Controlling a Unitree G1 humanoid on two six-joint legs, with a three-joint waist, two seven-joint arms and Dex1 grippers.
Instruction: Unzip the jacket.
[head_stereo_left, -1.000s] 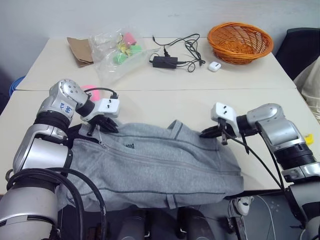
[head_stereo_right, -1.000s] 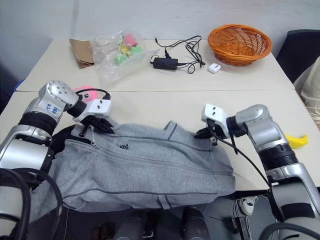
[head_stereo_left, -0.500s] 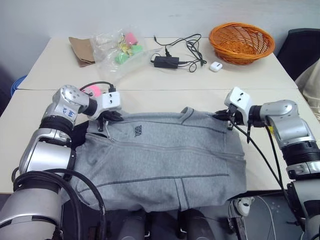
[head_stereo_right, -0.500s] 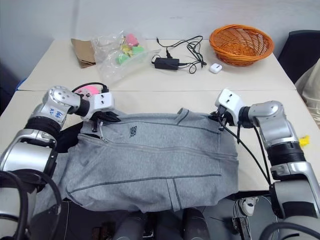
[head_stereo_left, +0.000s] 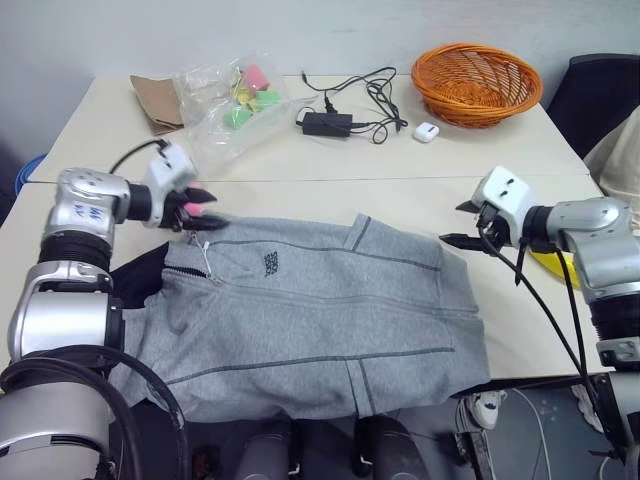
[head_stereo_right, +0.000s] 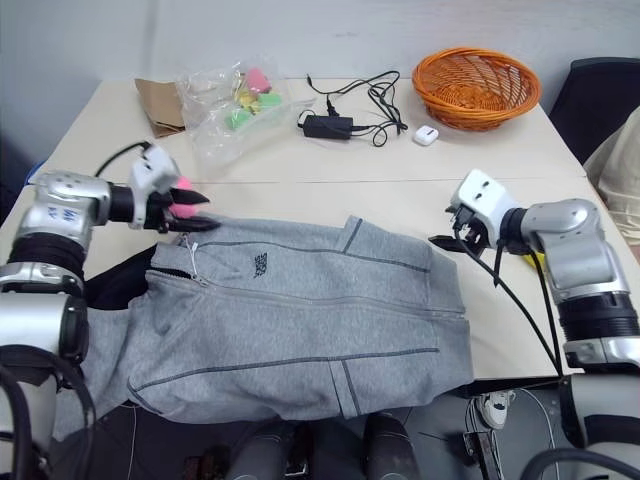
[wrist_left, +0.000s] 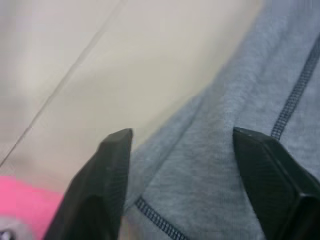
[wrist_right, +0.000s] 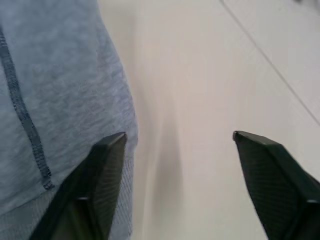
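Jacket (head_stereo_left: 320, 310) flat, both grippers (head_stereo_left: 200, 210) (head_stereo_left: 462, 225) — agape, empty

Silver arms; black-fingered tools; black cables

The jacket (head_stereo_left: 320, 310) is a large light grey fleece garment with darker grey seam lines, spread flat across the near part of the worktop (head_stereo_left: 330, 195), its lower edge hanging over the front edge. Its zip (pull near the collar end) looks closed along its length.
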